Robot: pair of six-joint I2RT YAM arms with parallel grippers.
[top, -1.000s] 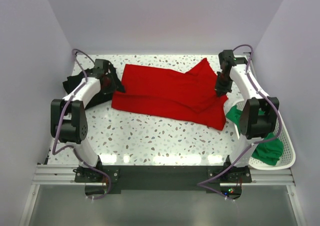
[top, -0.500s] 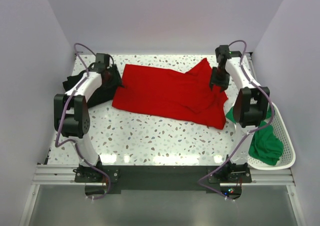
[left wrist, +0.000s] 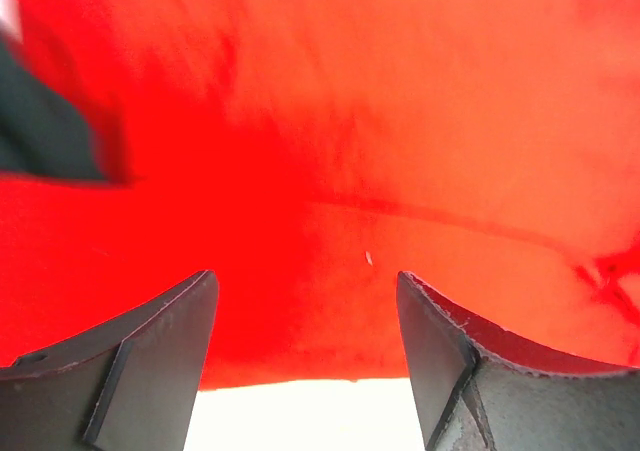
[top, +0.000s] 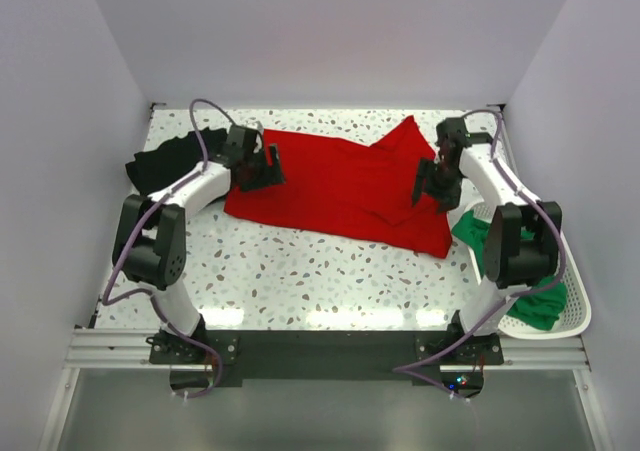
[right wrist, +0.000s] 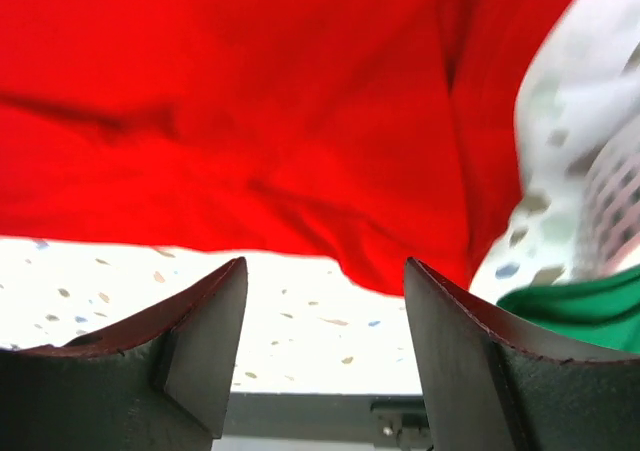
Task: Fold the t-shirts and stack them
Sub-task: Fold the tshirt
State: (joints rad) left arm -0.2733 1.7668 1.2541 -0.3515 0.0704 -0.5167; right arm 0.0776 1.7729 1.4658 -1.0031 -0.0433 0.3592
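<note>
My left gripper (left wrist: 303, 277) and right gripper (right wrist: 325, 264) both gape wide, empty, over the red t-shirt (top: 340, 186). Beneath it spreads the speckled table (top: 300, 271), pale walls (top: 330, 41) around.

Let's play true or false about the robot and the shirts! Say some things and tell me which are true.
1. The red t-shirt lies spread out on the table. True.
2. The green t-shirt is in the white basket. True.
3. The left gripper is clamped on the black t-shirt. False: it is open, over the left part of the red t-shirt.
4. The black t-shirt is stacked on top of the red one. False: it lies beside it, at the table's left side.
5. The right gripper is open with nothing between its fingers. True.
</note>
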